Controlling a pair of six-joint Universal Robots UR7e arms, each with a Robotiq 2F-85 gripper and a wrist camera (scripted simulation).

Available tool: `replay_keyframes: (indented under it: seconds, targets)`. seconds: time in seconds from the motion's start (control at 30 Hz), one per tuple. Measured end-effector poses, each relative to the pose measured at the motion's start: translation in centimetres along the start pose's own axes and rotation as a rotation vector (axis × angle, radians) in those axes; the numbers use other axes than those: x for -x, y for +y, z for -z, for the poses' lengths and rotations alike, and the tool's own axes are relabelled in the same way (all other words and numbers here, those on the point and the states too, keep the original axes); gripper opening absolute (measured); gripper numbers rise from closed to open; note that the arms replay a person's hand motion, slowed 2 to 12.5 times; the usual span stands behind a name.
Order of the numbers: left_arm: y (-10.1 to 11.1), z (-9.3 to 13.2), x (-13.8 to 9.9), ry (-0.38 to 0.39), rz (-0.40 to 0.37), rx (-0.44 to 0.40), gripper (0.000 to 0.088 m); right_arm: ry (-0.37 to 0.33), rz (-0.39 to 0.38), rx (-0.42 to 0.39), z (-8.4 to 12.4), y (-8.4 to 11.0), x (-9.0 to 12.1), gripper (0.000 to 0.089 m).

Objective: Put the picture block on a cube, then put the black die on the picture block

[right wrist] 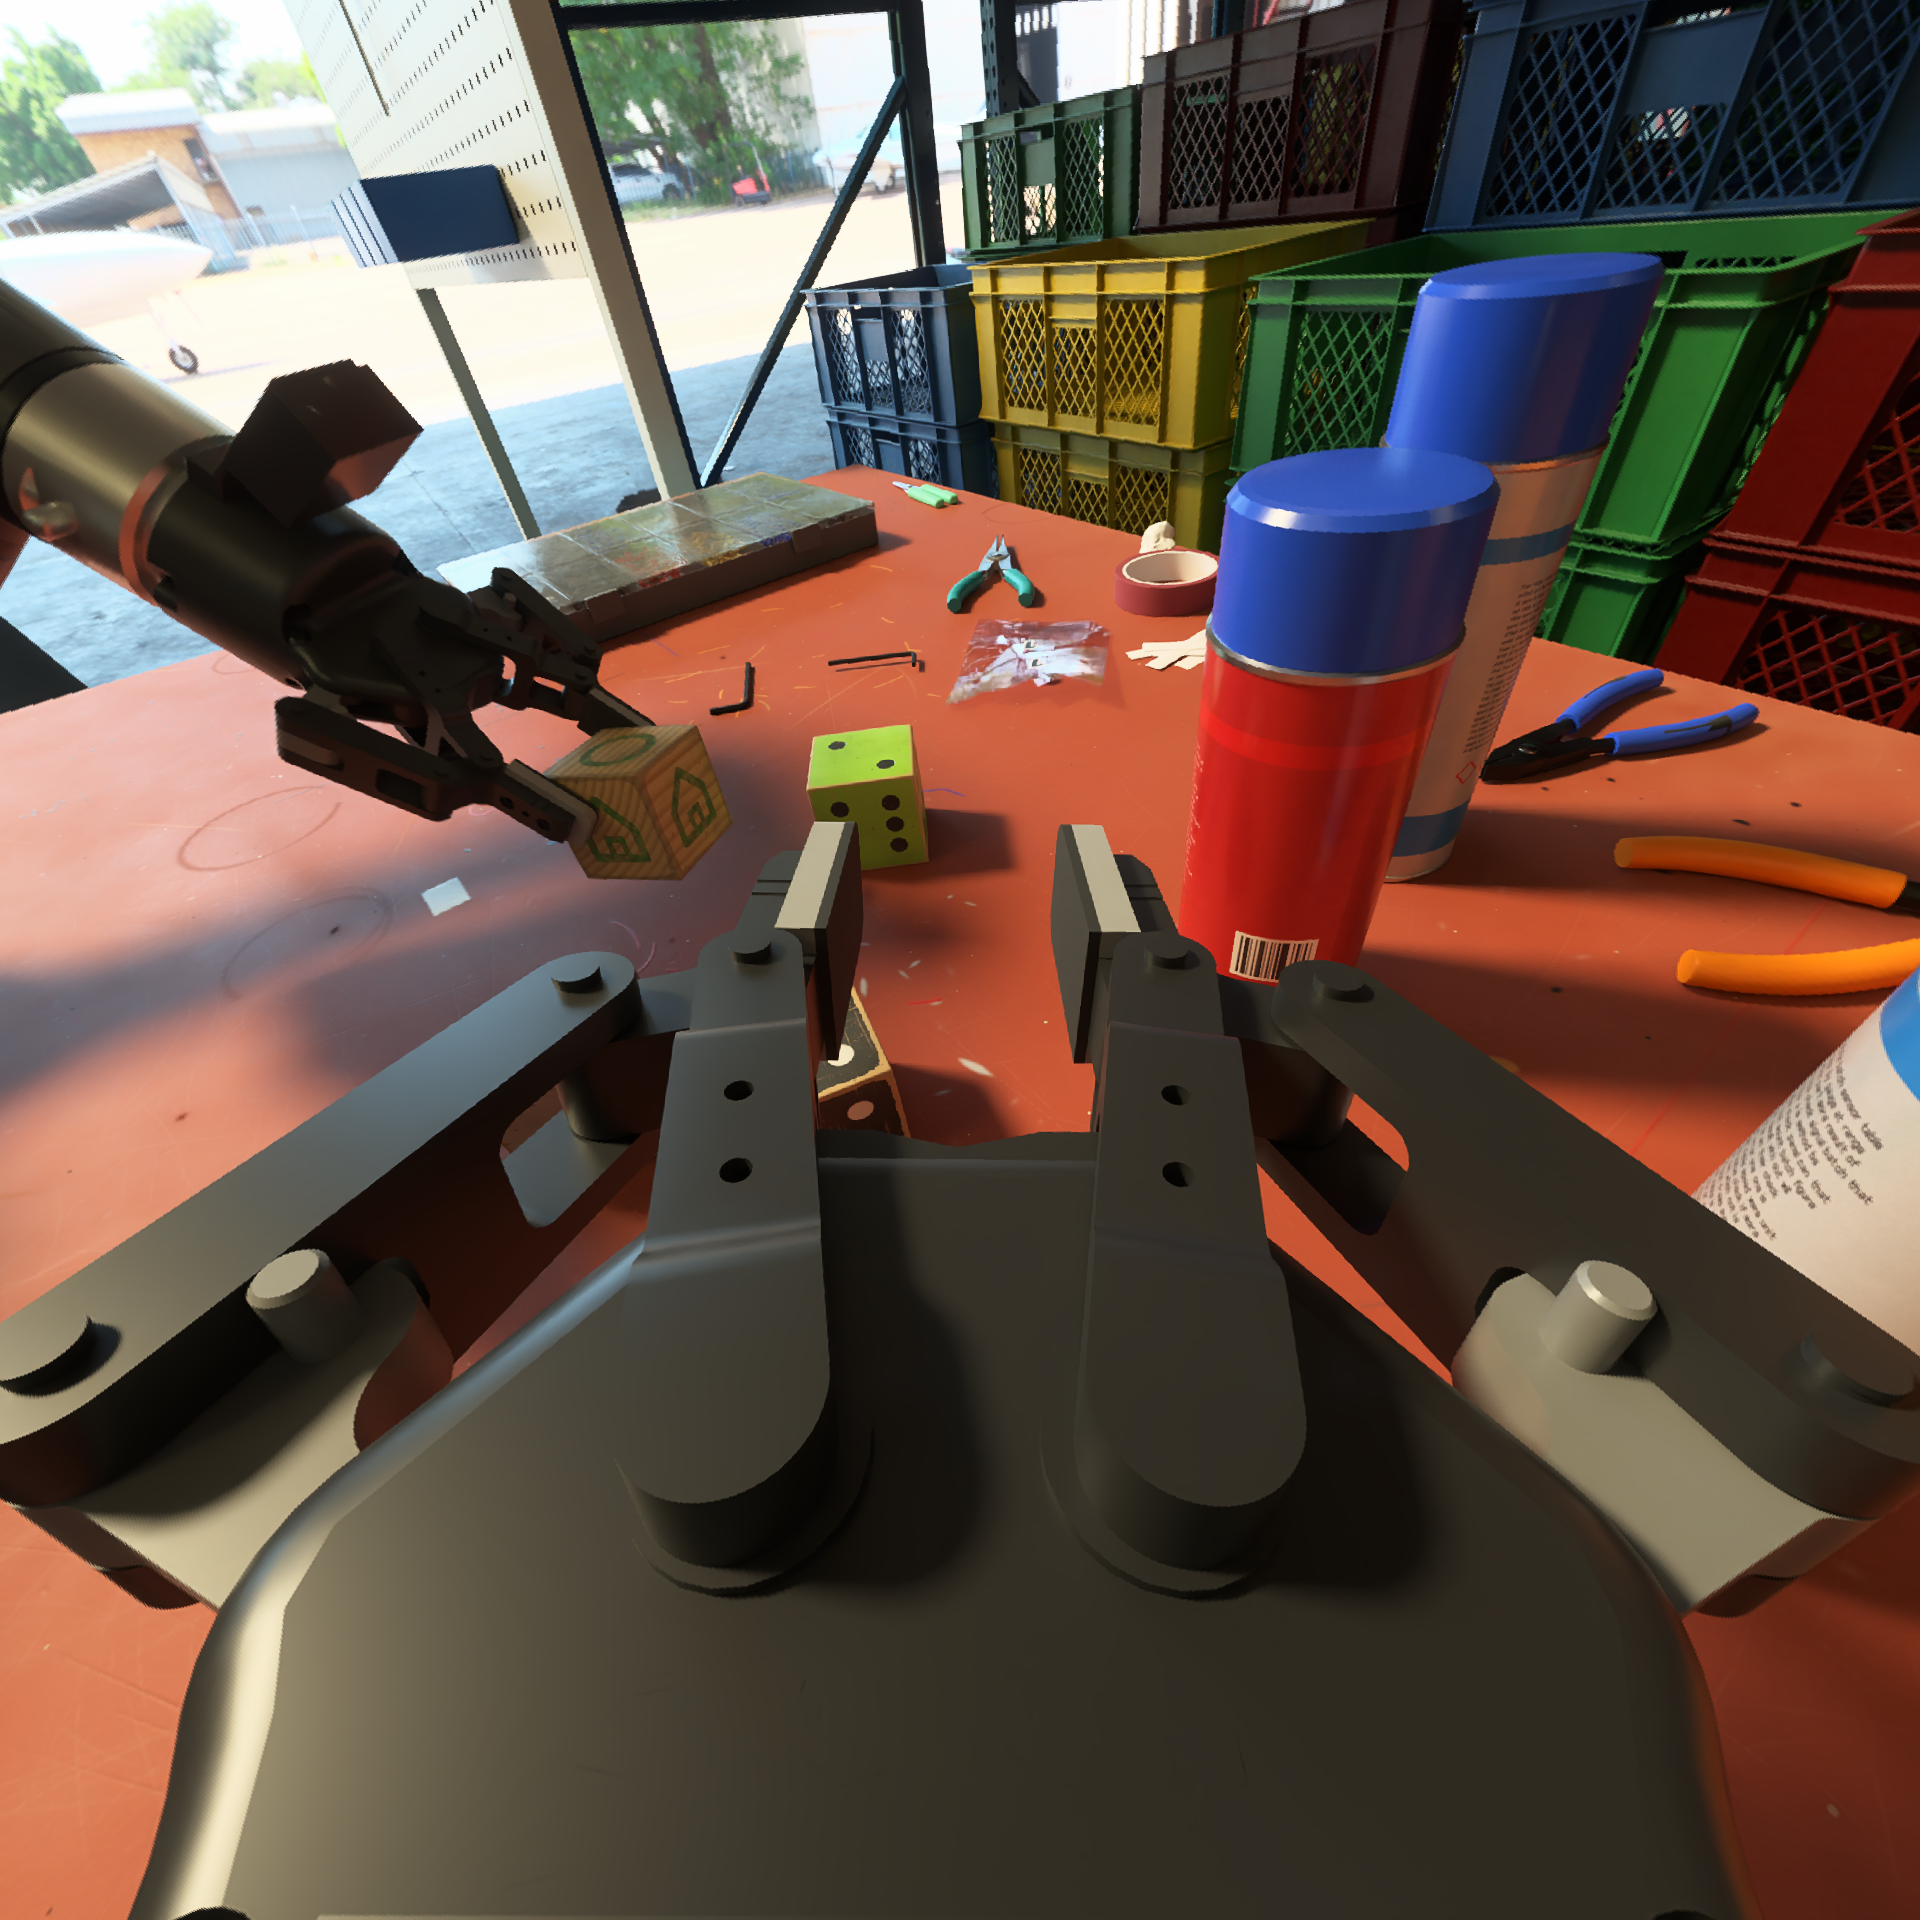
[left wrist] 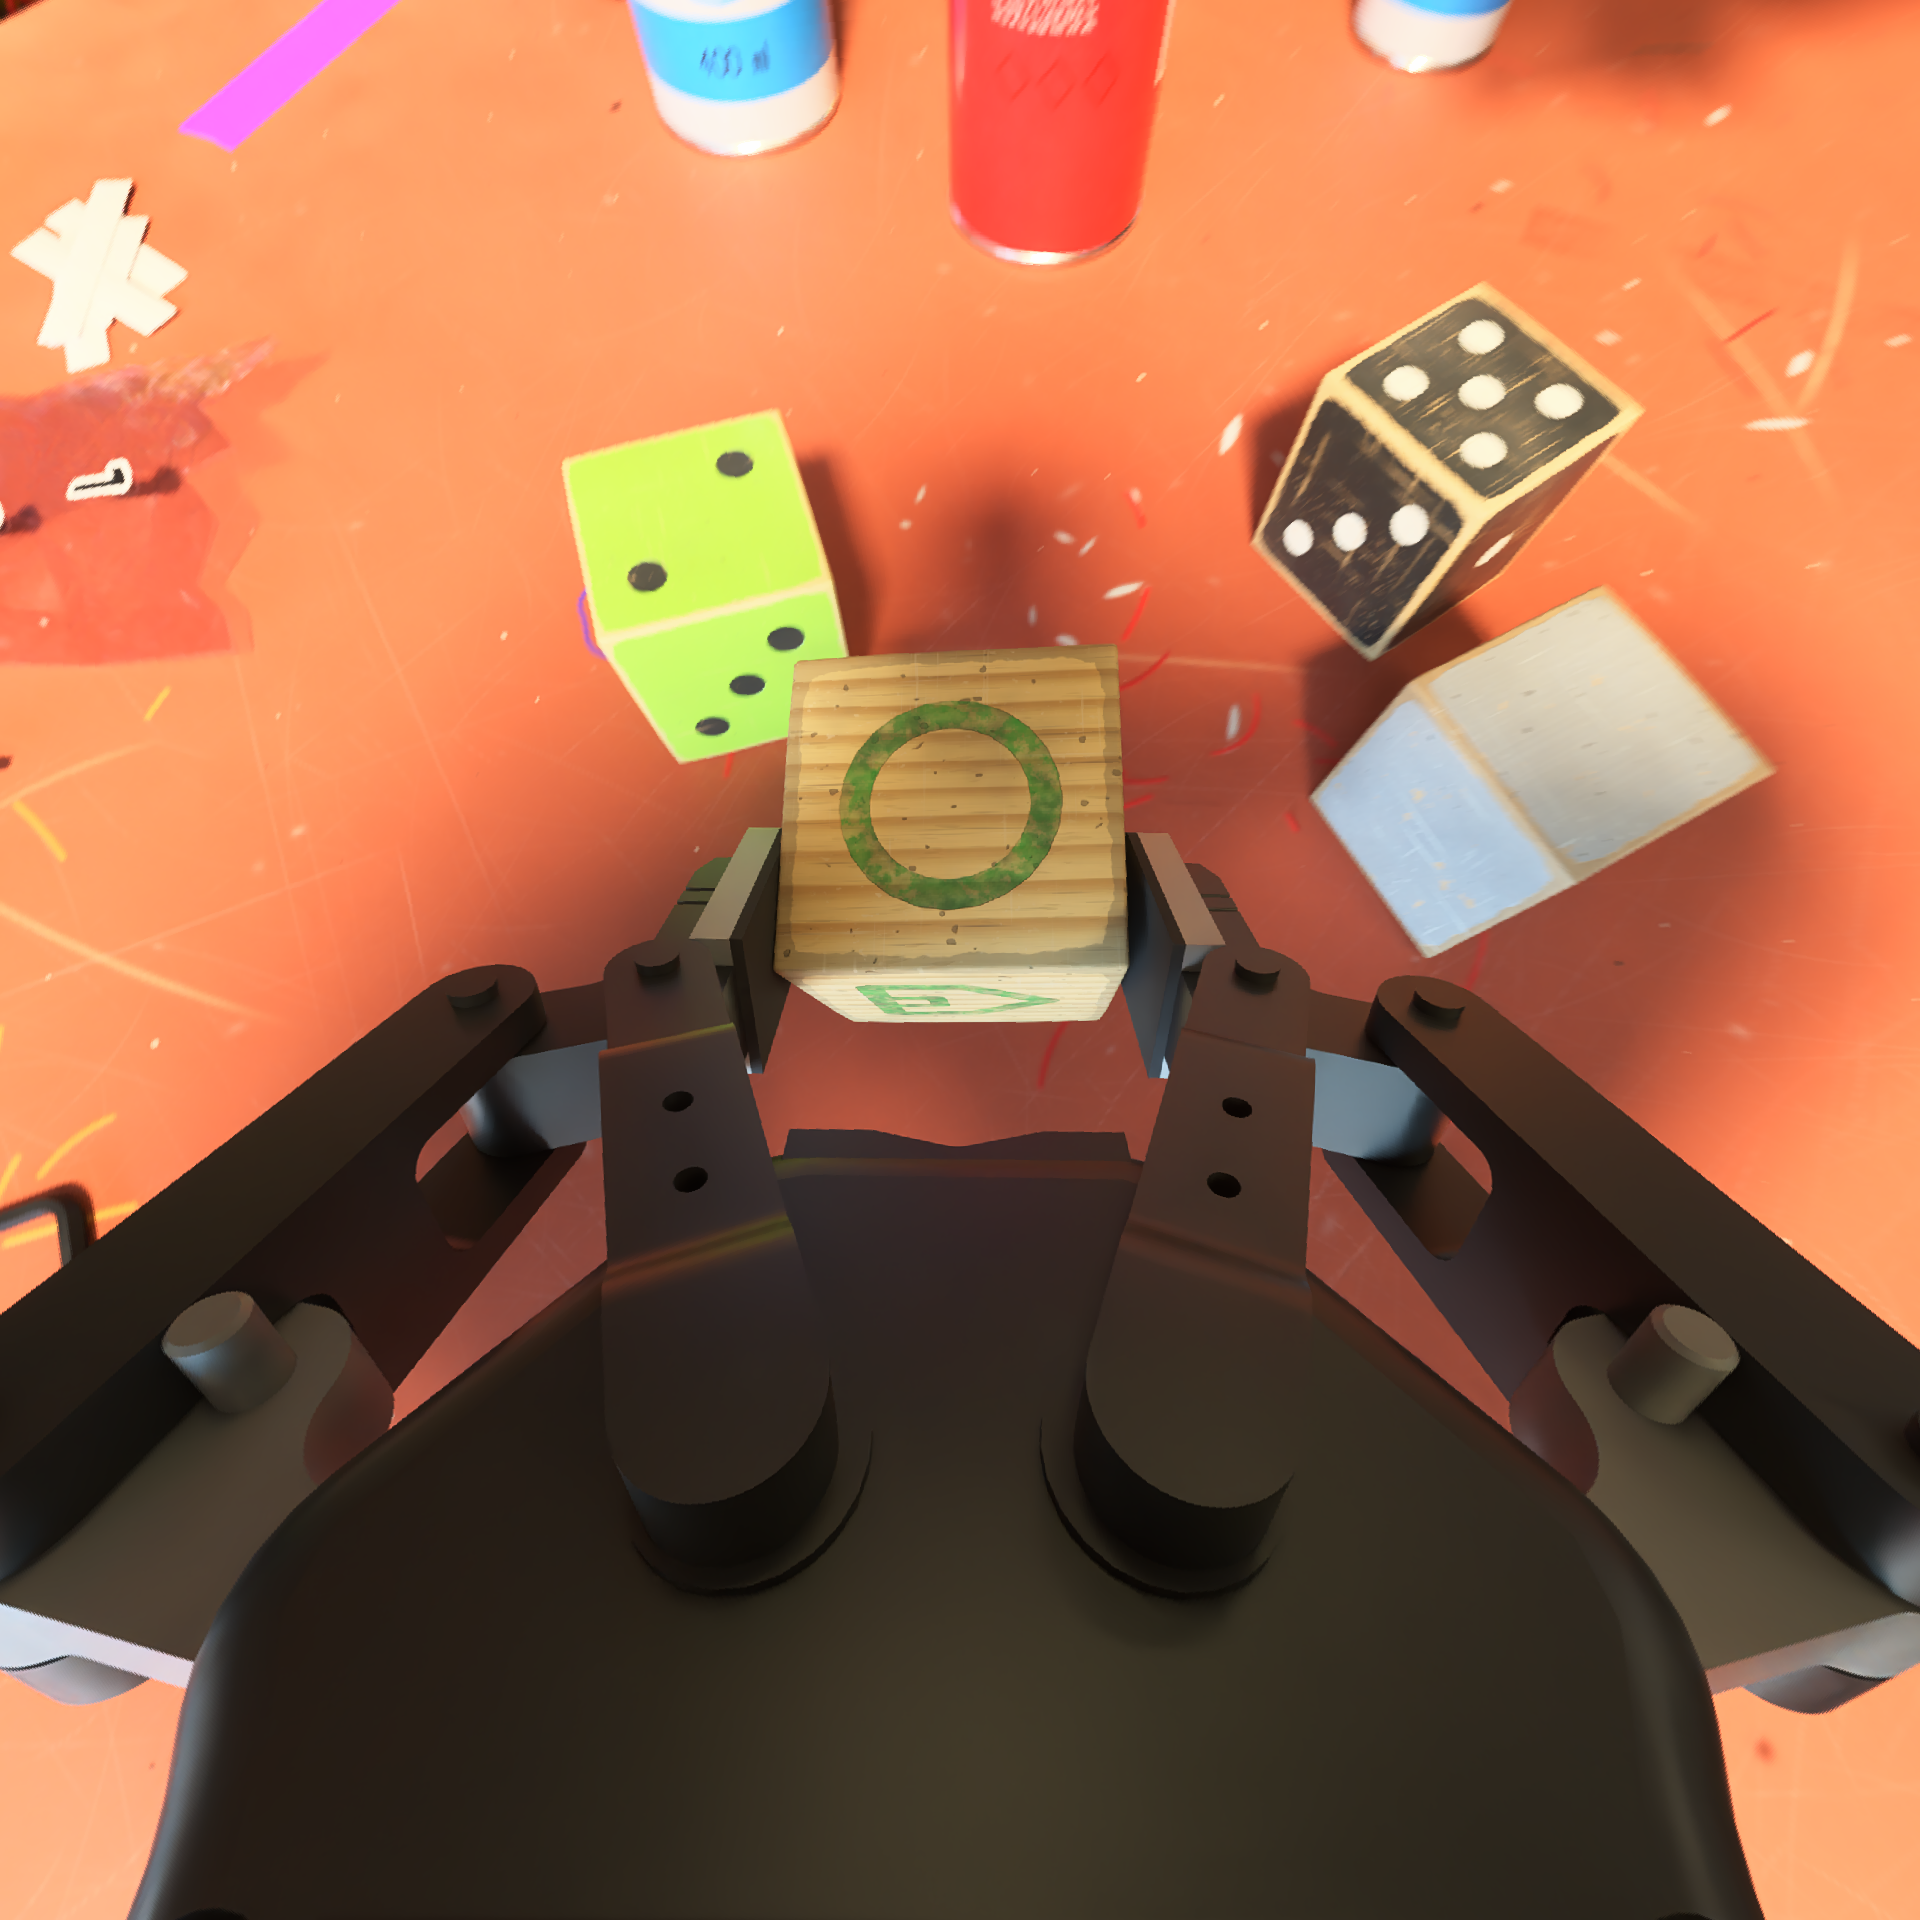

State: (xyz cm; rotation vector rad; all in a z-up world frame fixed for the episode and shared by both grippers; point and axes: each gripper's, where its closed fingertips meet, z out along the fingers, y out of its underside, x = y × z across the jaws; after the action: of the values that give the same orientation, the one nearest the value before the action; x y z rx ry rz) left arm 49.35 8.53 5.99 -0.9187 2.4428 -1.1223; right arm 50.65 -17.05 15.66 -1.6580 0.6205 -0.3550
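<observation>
My left gripper (left wrist: 951,925) is shut on the wooden picture block (left wrist: 951,821), which has a green ring on top, and holds it above the orange table. The same block (right wrist: 639,800) shows in the right wrist view, held in the air by the left gripper (right wrist: 561,805). The black die (left wrist: 1439,468) lies far right, a pale blue-white cube (left wrist: 1538,769) in front of it, and a lime green die (left wrist: 707,582) to the left. My right gripper (right wrist: 956,935) is open and empty, off to the side of the black die (right wrist: 857,1091), which is mostly hidden behind its left finger.
A red spray can (left wrist: 1049,125) and a blue-and-white can (left wrist: 743,73) stand behind the dice. In the right wrist view the red can (right wrist: 1320,727) stands close to the right finger, with pliers (right wrist: 1621,727), orange tubes (right wrist: 1756,868), tape and crates (right wrist: 1122,343) beyond.
</observation>
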Motion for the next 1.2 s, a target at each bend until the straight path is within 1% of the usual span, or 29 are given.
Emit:
replay_keyframes:
  seconds: [0.1,0.2,0.37,0.47,0.63,0.8,0.9,1.07,1.2]
  targets:
    - [-1.2,0.8,-0.7,0.066,-0.009,-0.044,0.0537,-0.004,-0.001,-0.005,0.1,-0.1,0.0,0.0335]
    - [-2.4,1.5,-2.1,0.167,-0.037,-0.09,0.0537,-0.009,0.001,-0.014,0.1,-0.2,0.1,0.0335]
    - [-4.4,2.8,-5.2,0.355,-0.109,-0.165,0.0537,-0.024,0.005,-0.033,0.3,-0.6,0.3,0.0335]
    - [-5.4,3.4,-6.4,0.428,-0.167,-0.203,0.0537,-0.034,0.008,-0.044,0.4,-0.8,0.5,0.0335]
    - [-6.4,3.8,-7.9,0.494,-0.304,-0.235,0.0537,-0.047,0.012,-0.06,0.5,-1.0,0.7,0.0335]
    - [-6.5,3.5,-9.3,0.547,-0.465,-0.237,0.0537,-0.053,0.014,-0.079,0.8,-1.3,0.8,0.0335]
    - [-6.7,3.3,-10.3,0.581,-0.545,-0.25,0.0537,-0.054,0.009,-0.088,0.9,-1.4,0.7,0.0335]
    - [-7.1,2.7,-11.3,0.608,-0.616,-0.254,0.0537,-0.051,-0.008,-0.088,1.0,-1.3,0.4,0.0334]
    - [-6.9,2.2,-12.3,0.655,-0.653,-0.235,0.0537,-0.048,-0.021,-0.082,1.2,-1.0,0.2,0.0334]
